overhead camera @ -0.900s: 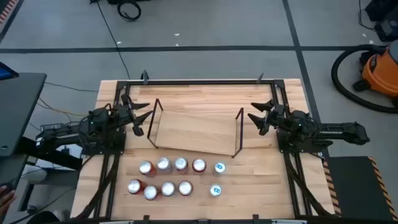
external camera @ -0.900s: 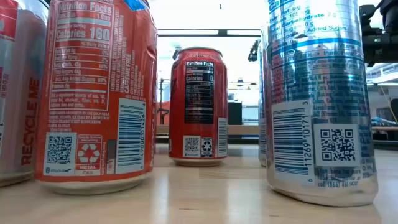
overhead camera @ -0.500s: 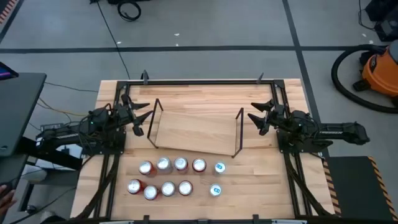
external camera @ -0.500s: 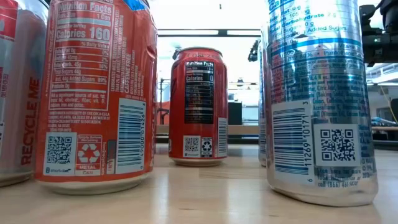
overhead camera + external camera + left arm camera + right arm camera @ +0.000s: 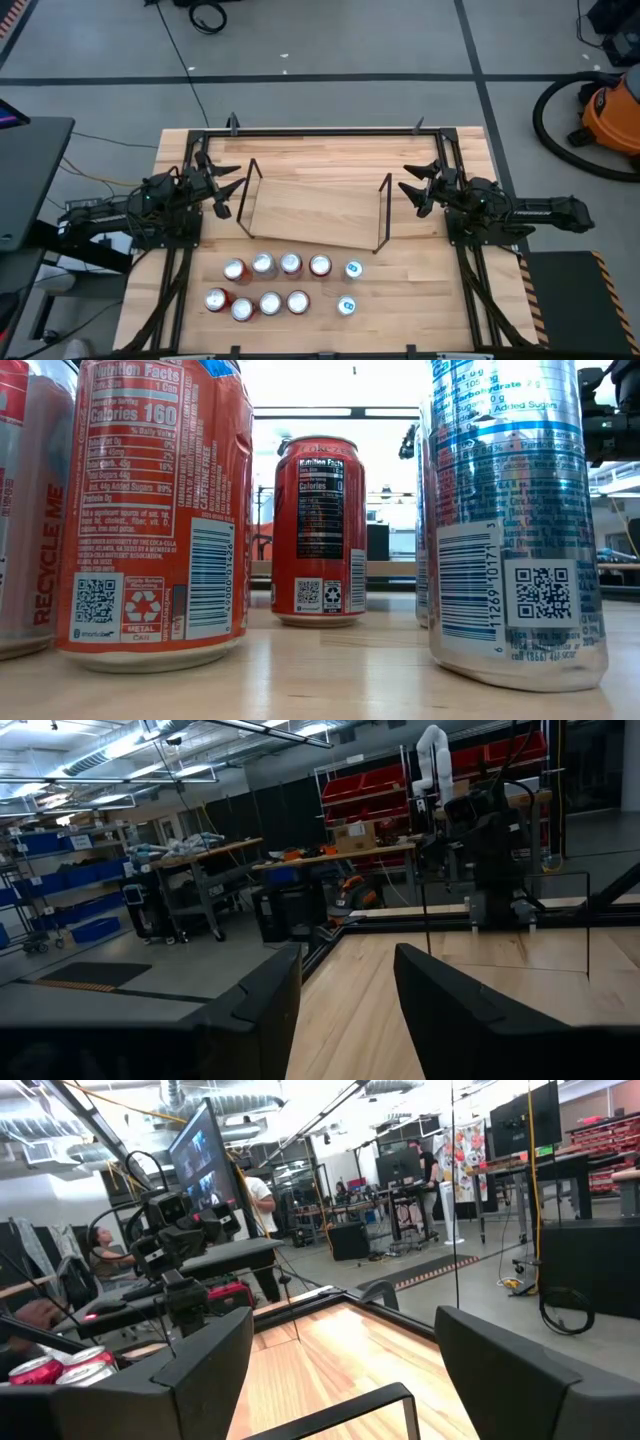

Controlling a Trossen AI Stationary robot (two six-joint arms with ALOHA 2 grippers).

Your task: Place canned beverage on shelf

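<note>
We see the cans [image 5: 285, 283] standing upright in two rows on the worktop [image 5: 420, 300], near its front edge: red and silver ones to the left, two blue-topped ones [image 5: 350, 287] at the right end of the rows. None of them is held or touched. From the low view a red can [image 5: 320, 530] stands farther back between a large red can [image 5: 160, 510] close to the camera and a tall silver-blue can [image 5: 510, 520], all resting on the wood.

Just behind the rows lies the shelf [image 5: 315, 215], a light-wood board with a thin black wire frame at each short end, sitting slightly askew in the middle of the worktop. Nothing stands on it.

We find the left gripper [image 5: 228, 192] at the left of the shelf, near its wire frame but apart from it, its fingers [image 5: 250, 1010] partly open and holding nothing. The right gripper [image 5: 412, 188] waits at the right of the shelf, likewise apart from the frame, its fingers [image 5: 200, 1360] parted with nothing between them.

Beyond the worktop, an orange vacuum [image 5: 610, 115] stands on the grey floor at the far right.
</note>
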